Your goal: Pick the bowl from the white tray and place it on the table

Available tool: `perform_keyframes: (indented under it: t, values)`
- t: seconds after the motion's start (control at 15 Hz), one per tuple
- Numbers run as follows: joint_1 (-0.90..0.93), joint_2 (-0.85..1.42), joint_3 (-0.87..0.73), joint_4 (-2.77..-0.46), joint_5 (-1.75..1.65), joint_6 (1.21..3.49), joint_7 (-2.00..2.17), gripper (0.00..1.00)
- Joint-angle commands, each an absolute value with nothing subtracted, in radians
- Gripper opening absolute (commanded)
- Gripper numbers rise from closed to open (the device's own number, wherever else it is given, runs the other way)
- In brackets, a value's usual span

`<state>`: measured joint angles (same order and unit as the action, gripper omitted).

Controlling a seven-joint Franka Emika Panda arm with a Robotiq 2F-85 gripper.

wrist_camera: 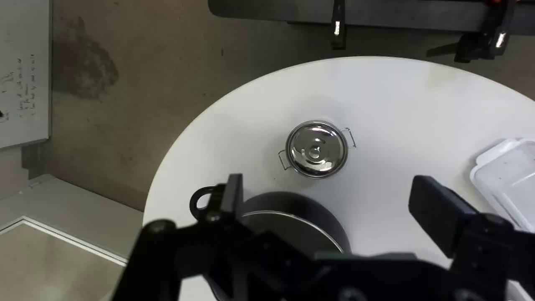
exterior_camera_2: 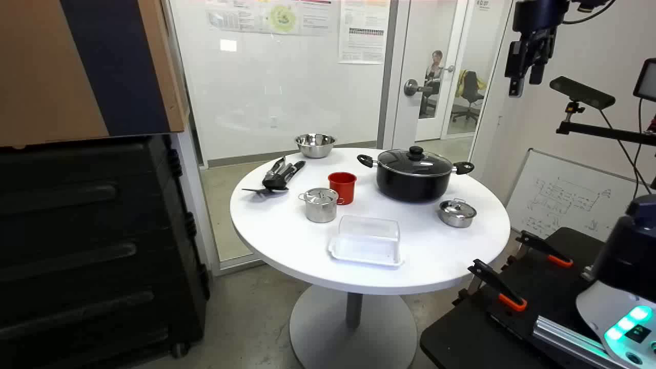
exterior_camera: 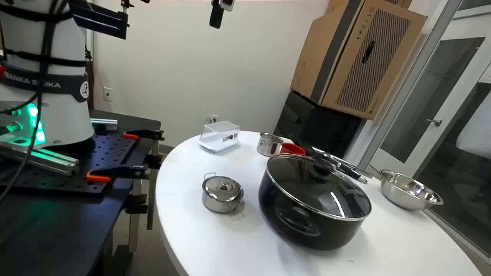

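The gripper (exterior_camera_2: 526, 84) hangs well above the round white table (exterior_camera_2: 287, 233), its fingers (wrist_camera: 439, 211) spread wide apart. Beneath, in the wrist view, are a small lidded pot (wrist_camera: 316, 149) and part of a black pot (wrist_camera: 308, 207). Near the table's rim, apart from both, lies the tray (exterior_camera_2: 366, 262), flat, white and roughly rectangular. On it sits a clear, box-shaped cover (exterior_camera_2: 368, 230), see-through with a pale cast, a small label (exterior_camera: 231, 137) on its side; whether this is the bowl cannot be told. Beyond stand a taller steel pot (exterior_camera_2: 321, 210), a red cup (exterior_camera_2: 346, 188) just beside it, and a shiny basin (exterior_camera_2: 315, 149).
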<state>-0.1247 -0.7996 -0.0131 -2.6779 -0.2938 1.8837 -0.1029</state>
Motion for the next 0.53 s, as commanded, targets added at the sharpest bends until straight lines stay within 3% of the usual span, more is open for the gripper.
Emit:
perform_keyframes:
  t: [0.0, 0.47]
  values:
    - [-0.105, -0.799, -0.028, -2.675, -0.305, 1.878, -0.092, 1.00]
    - [0.032, -0.583, -0.006, -2.634, -0.323, 1.981, -0.271, 1.00]
